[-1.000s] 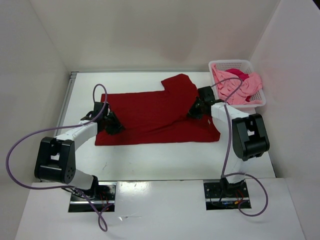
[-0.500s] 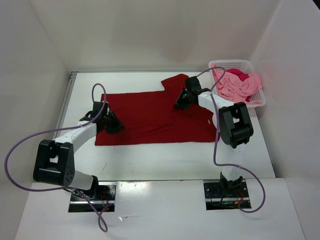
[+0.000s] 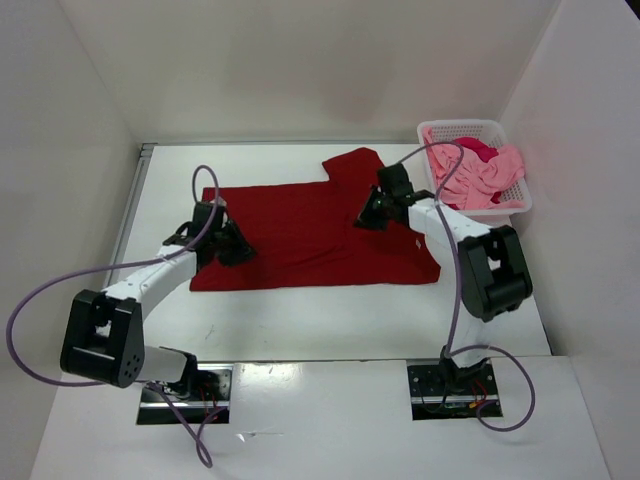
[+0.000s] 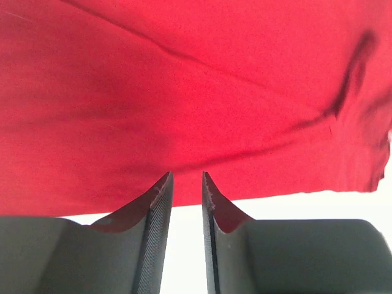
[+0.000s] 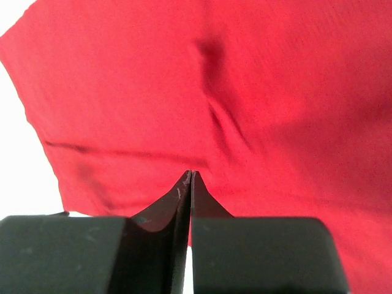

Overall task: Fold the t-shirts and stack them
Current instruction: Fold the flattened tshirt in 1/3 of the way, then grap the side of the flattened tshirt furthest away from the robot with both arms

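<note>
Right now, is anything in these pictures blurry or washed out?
Top external view: evenly lit and sharp, only faint shadows on the white table. Left wrist view: the dark red shirt looks soft, the table past its edge bleached white. Right wrist view: same soft cloth, the dark fingers crisper.

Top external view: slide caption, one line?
Left gripper and right gripper over a dark red shirt spread on the table; pink shirts bunched in the white basket, far right.
</note>
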Controlling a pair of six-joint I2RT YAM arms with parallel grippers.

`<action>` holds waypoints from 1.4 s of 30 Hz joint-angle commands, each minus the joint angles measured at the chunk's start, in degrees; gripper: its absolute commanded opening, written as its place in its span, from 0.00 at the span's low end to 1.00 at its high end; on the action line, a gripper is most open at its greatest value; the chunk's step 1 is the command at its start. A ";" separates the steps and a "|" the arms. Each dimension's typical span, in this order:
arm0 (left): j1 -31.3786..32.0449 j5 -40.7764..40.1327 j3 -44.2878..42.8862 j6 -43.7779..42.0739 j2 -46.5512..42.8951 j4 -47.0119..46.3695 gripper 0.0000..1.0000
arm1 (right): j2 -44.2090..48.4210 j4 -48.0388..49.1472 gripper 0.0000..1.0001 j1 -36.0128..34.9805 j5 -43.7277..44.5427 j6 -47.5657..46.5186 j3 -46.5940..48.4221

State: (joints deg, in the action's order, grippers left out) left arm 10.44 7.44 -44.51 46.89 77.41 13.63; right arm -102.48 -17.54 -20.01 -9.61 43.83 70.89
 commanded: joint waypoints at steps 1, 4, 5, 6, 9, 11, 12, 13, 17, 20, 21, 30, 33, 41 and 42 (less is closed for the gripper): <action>5.37 1.35 -2.16 1.09 2.65 -1.93 0.32 | 5.44 0.93 0.01 -2.04 1.61 0.90 -6.89; 6.87 1.96 -2.85 1.70 7.31 -3.60 0.31 | 4.23 1.98 0.01 -4.07 2.14 1.43 -11.47; 6.88 1.96 -2.86 1.71 9.50 -4.30 0.31 | 3.69 1.98 0.01 -4.77 2.14 1.43 -12.00; 6.88 1.96 -3.73 1.71 10.56 -4.31 0.31 | 3.69 1.98 0.01 -4.78 2.74 1.43 -12.70; 6.88 1.96 -5.40 1.71 13.90 -4.31 0.31 | 2.37 1.46 0.01 -5.39 4.59 1.43 -13.93; 6.88 1.96 -4.27 2.85 15.75 -3.70 0.31 | 3.06 0.93 0.01 -6.00 5.65 1.95 -15.60; 6.88 2.83 -3.14 3.46 16.28 -3.70 0.31 | 3.07 0.93 0.01 -6.01 6.26 2.48 -16.22; 5.75 5.71 -1.47 4.77 16.29 -3.70 0.29 | 3.59 0.93 0.00 -6.53 6.27 2.48 -17.01; 4.59 7.41 6.35 5.58 14.54 -3.62 0.29 | 5.70 1.62 0.00 -9.25 6.27 5.12 -23.77; 4.59 8.99 9.34 6.97 11.64 -1.77 0.29 | 7.20 2.25 0.00 -11.27 5.74 7.93 -28.43; 4.59 8.99 10.57 6.98 10.76 -0.46 0.29 | 8.51 2.25 0.00 -11.89 5.74 8.63 -29.57; 4.59 11.97 19.20 9.88 -8.24 10.37 0.29 | 25.38 -2.05 0.00 -15.32 1.79 15.22 -39.96; 3.46 10.76 14.65 7.52 -8.94 11.41 0.31 | 29.00 -4.34 0.04 -15.32 0.55 14.71 -37.68; -9.00 0.31 -12.69 -2.68 3.96 5.38 0.42 | 19.72 -5.05 0.12 -11.28 -1.20 5.13 -16.59; -10.42 -1.45 -14.18 -2.68 6.33 4.49 0.42 | 18.12 -4.53 0.13 -10.41 -1.20 3.99 -13.01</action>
State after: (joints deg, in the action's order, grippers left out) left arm 5.72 12.69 -54.78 48.07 77.97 21.85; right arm -79.37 -23.29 -32.47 -10.17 53.12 50.46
